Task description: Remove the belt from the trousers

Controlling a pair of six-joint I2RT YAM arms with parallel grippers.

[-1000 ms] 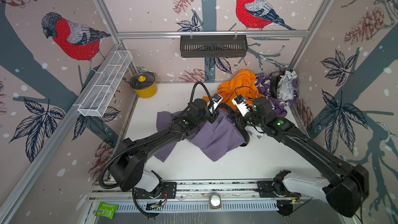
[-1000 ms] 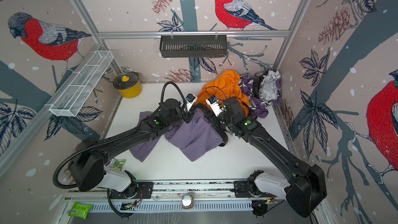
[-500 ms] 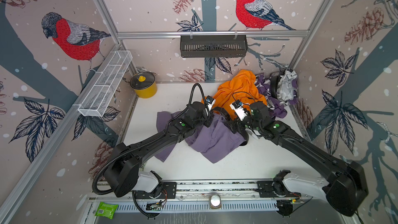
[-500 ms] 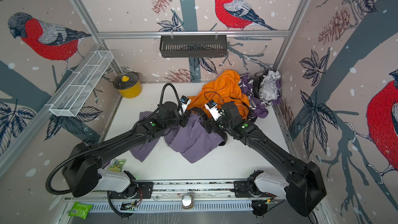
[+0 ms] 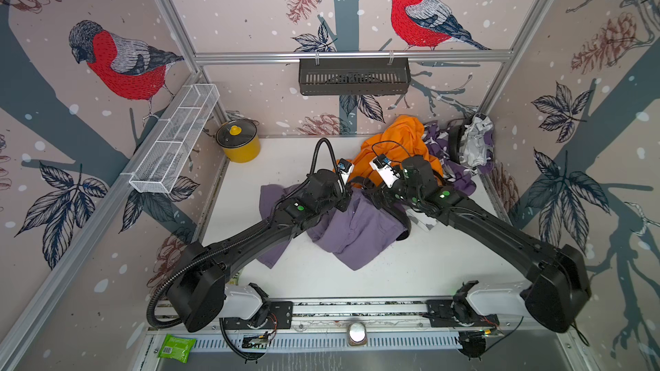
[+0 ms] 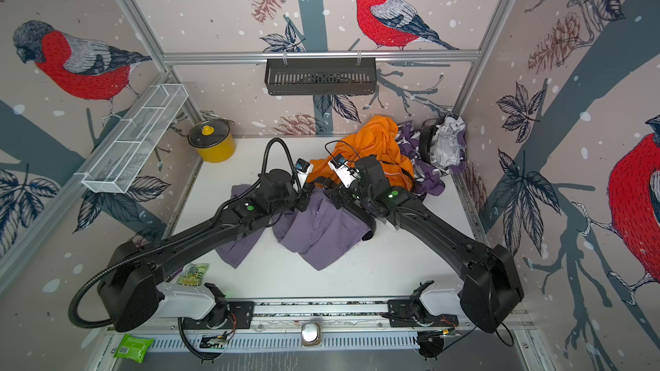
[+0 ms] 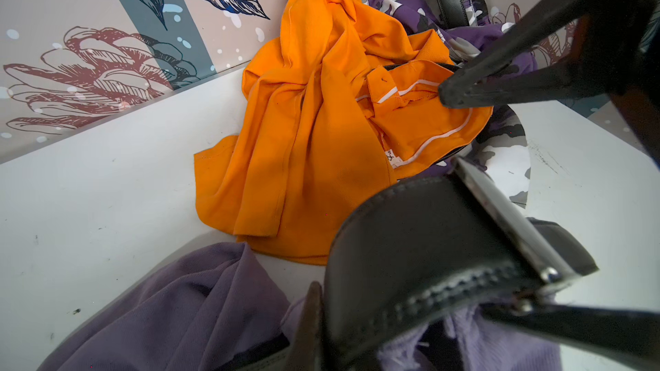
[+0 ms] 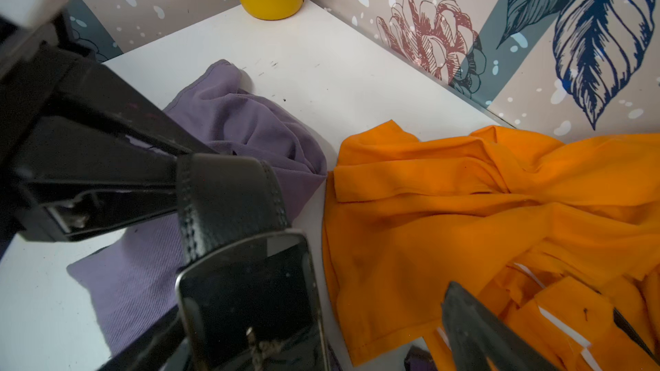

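Scene: A left arm (image 5: 250, 240) and a right arm (image 5: 500, 237), both black, are seen reaching in from the near edge of the white tabletop (image 5: 428, 273). They meet over a heap of clothing.

Trousers: The purple trousers (image 5: 357, 233) are spread, crumpled, across the middle of the tabletop. They are partly covered by both arms.

Belt: The black leather belt (image 7: 428, 244) is held over the far side of the trousers, just in front of the orange cloth. Its stitched strap is bent into a curve, with the dark, metal-framed buckle (image 8: 246, 301) at the end. How much of the strap is threaded in the waistband cannot be told.

Left hand: The left hand (image 8: 171, 187) is shown with its fingers brought together, clamped on the strap just beside the buckle.

Right hand: The right hand (image 8: 314, 312) is pictured with its fingers spread wide. The buckle lies between them and is not gripped. One fingertip (image 8: 460, 312) is seen over the orange cloth.

Orange garment: An orange garment (image 5: 396, 144) is heaped against the far edge, right of centre, just beside the trousers.

Patterned garment: A purple-and-grey patterned garment (image 5: 476, 140) is bundled in the far right corner.

Pot: A yellow pot (image 5: 241, 144) with a dark lid is set in the far left corner, well apart from the clothing.
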